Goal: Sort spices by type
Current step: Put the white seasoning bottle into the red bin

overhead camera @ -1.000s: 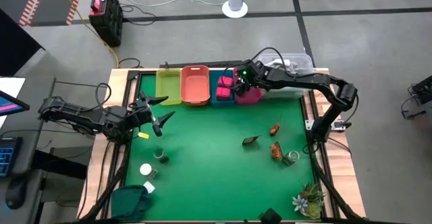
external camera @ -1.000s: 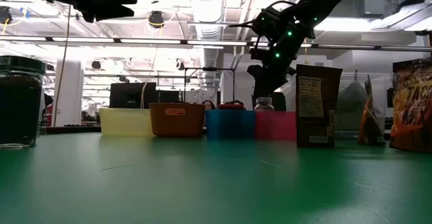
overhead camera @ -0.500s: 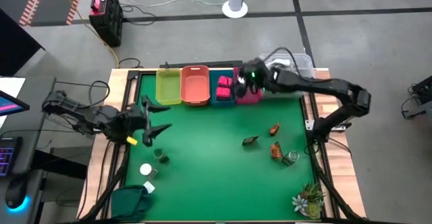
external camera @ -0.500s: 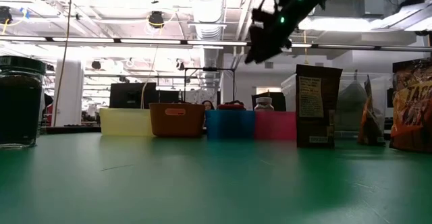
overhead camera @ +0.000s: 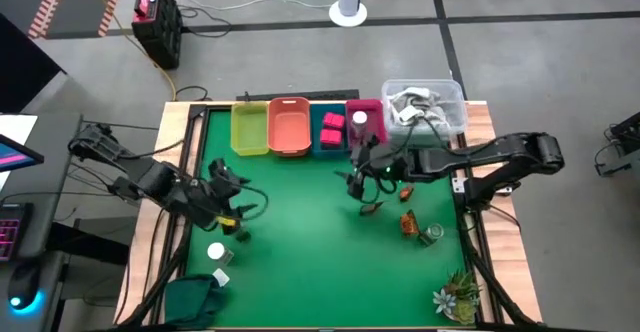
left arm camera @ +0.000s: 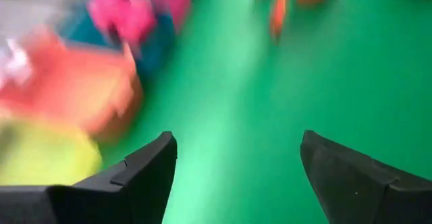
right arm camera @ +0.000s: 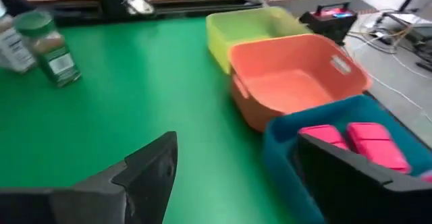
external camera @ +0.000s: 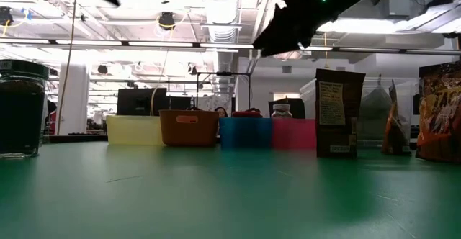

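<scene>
Brown-orange pouches (overhead camera: 406,222) lie on the bench's (overhead camera: 300,242) right side, nearest the right claw (overhead camera: 358,185), fingers apart, empty. Left claw (overhead camera: 238,212), also apart, hovers by the green jars (overhead camera: 238,233).

Two pink-red packets (overhead camera: 333,128) lay flat in the blue bin (overhead camera: 331,146); a white-capped jar (overhead camera: 360,120) stood in the pink bin (overhead camera: 369,141). Brown-orange pouches (overhead camera: 408,223) and green jars (overhead camera: 241,234) remained on the bench (overhead camera: 310,232).

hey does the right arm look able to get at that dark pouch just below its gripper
Probably yes: the right gripper is open and empty, and the dark pouch stands alone on bare green mat, nothing between them.
</scene>
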